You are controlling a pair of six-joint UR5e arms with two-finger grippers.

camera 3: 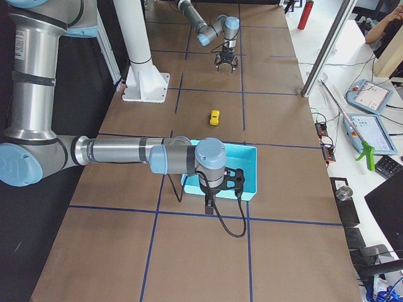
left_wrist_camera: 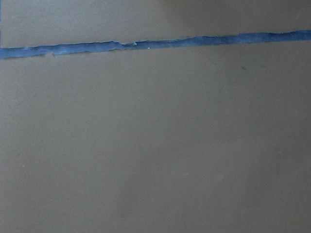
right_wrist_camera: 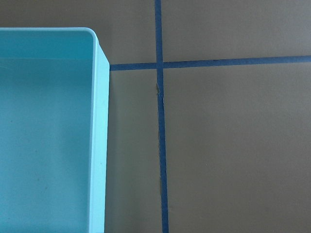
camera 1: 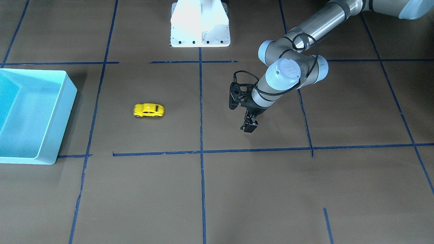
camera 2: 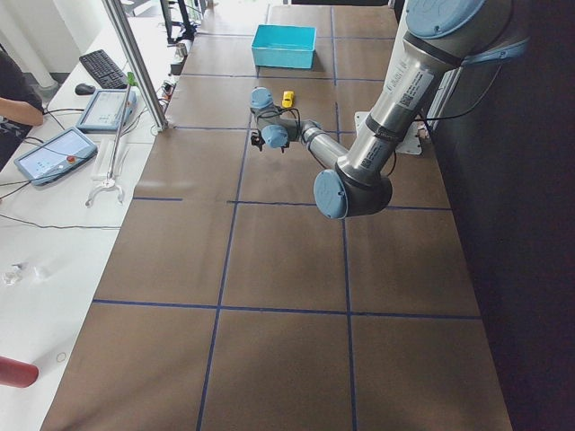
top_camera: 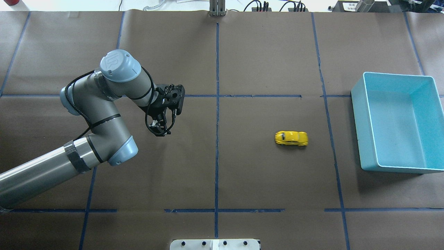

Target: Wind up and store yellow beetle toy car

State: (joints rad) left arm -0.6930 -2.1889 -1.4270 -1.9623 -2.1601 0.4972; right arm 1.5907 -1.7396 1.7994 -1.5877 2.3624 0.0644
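Note:
The yellow beetle toy car (camera 1: 149, 110) stands on its wheels on the brown table, apart from both grippers; it also shows in the overhead view (top_camera: 291, 138) and small in the side views (camera 2: 287, 99) (camera 3: 215, 117). My left gripper (top_camera: 159, 130) (camera 1: 249, 127) hangs above the table, well away from the car, pointing down; its fingers look open and empty. My right gripper (camera 3: 210, 204) shows only in the exterior right view, by the light blue bin's (camera 3: 249, 170) near edge; it is open.
The light blue bin (top_camera: 360, 132) (camera 1: 69, 101) is empty and sits on the far side of the car from the left arm. Its rim (right_wrist_camera: 99, 145) fills the left of the right wrist view. A white robot base (camera 1: 200, 30) stands at the table edge. Blue tape lines cross the table.

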